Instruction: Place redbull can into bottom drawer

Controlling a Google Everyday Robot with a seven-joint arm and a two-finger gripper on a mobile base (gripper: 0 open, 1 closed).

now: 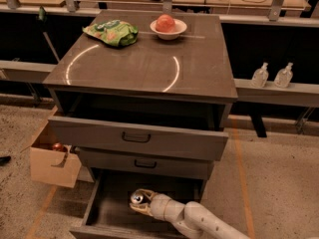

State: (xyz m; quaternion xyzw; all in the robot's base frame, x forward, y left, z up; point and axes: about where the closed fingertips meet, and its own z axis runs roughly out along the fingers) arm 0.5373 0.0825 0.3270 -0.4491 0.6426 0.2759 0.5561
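The bottom drawer (107, 214) is pulled open under the cabinet, its dark floor showing. The redbull can (137, 199) stands upright inside it, silver pull-tab top facing up. My gripper (141, 201) comes in from the lower right on a white arm (199, 220) and is shut on the can, with its fingers around the can's body. I cannot tell whether the can's base touches the drawer floor.
The top drawer (137, 138) is pulled out part way above; the middle drawer (144, 163) is nearly shut. A green snack bag (112, 32) and a bowl with an apple (168, 26) sit on the cabinet top. A cardboard box (52, 158) stands at the left.
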